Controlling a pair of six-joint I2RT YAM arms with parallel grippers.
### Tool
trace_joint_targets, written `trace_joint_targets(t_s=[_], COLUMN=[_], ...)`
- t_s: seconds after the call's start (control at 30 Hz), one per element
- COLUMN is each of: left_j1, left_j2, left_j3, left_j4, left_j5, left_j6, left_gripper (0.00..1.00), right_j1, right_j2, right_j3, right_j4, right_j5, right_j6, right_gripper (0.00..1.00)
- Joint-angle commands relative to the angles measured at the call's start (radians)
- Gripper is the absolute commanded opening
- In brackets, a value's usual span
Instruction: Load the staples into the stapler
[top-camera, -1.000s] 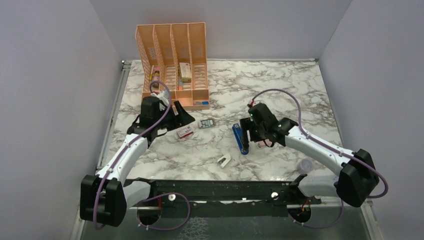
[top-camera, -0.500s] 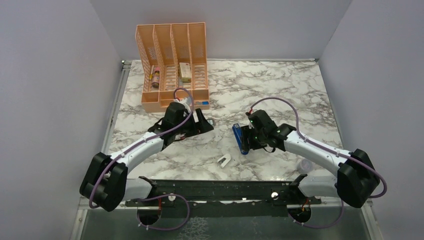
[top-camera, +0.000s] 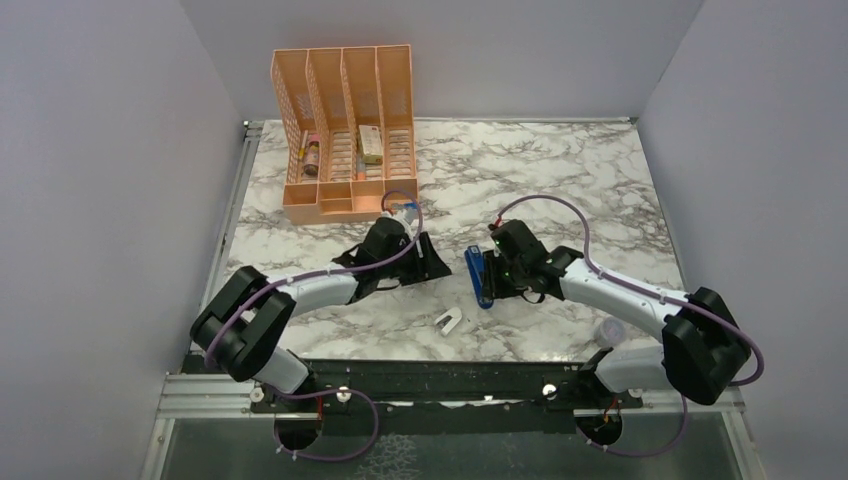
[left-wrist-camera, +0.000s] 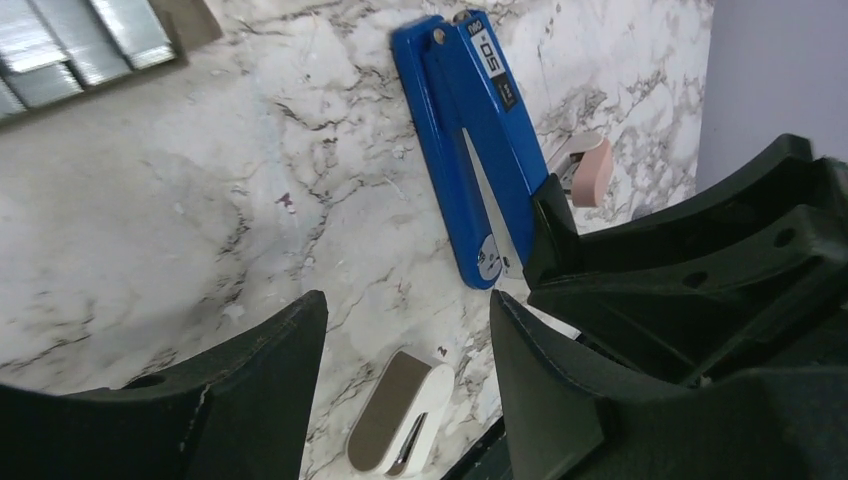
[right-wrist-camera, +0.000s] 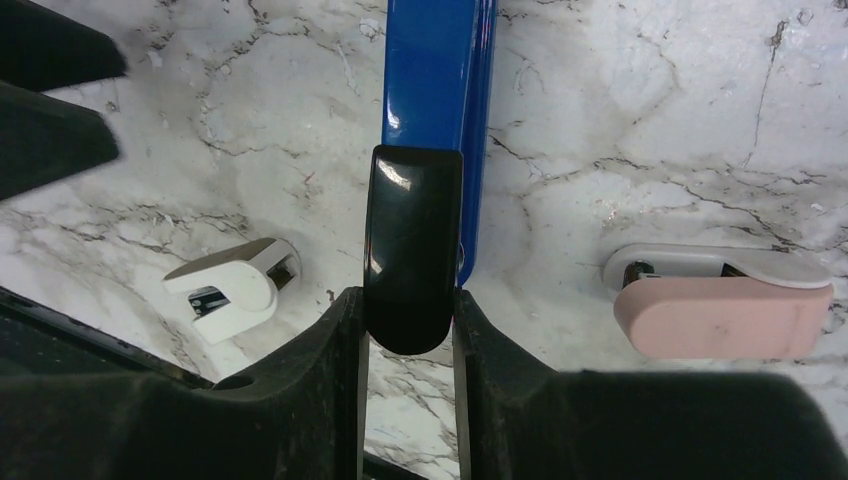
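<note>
A robotics lab cell: plain grey walls (top-camera: 100, 150) enclose a marble-patterned tabletop (top-camera: 560, 170).

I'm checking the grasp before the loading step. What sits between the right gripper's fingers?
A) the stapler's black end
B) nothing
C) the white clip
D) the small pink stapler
A: in the right wrist view the right gripper pinches the black end of the stapler, while the small pink stapler and the white clip lie apart from it on the marble.
</note>
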Motion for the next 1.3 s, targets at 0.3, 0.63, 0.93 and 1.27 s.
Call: trace_joint_targets(t_s=[0.3,0.63,0.93,1.27], left_j1=[-0.169,-0.176,-0.181,-0.181], left_j2=[0.24,0.319,0.38,0.403], left_j3=[0.045,0.03,0.032,0.001], left_j4=[0.268,0.413,0.453,0.453], left_j5=[-0.055,-0.007,0.073,0.04], left_j6=[-0.072,-0.165,-0.202,-0.173], left_gripper=[0.54,0.42,0.11,0.0], right_j1=[0.006,0.005,0.005,0.004], right_j2=[-0.106,-0.117,-0.104,-0.107], right_j3=[0.017,-0.006,-0.007,0.136], right_j4=[0.001,0.051,0.08,-0.038], right_j5=[0.063,0.03,0.028,0.175], right_j6=[0.242,0.285,0.288,0.209], right_gripper=[0.14,0.13,0.13,0.13])
